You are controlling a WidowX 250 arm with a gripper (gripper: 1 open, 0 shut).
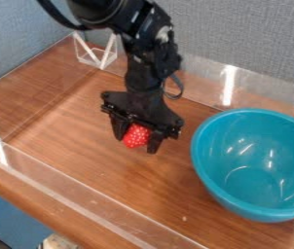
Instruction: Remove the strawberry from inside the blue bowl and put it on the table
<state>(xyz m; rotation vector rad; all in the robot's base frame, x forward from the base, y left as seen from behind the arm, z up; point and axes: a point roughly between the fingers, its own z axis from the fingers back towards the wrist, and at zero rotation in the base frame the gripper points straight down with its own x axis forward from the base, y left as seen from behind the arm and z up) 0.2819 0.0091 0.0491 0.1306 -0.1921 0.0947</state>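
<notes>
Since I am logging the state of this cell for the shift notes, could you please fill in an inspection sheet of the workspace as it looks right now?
Surface: reddish-brown wood-grain table, glossy, no spills seen.
Job's things: strawberry out of the bowl, between the gripper's fingers; whether it touches the table cannot be told. Blue bowl upright at the right, nothing inside.
Clutter: nothing seen.
Grippers: one black gripper, pointing down, shut on the strawberry, left of the bowl.
Cables: a dark cable loops beside the wrist.
Surroundings: low clear acrylic walls edge the table; a clear stand at the back; grey-blue backdrop.
</notes>
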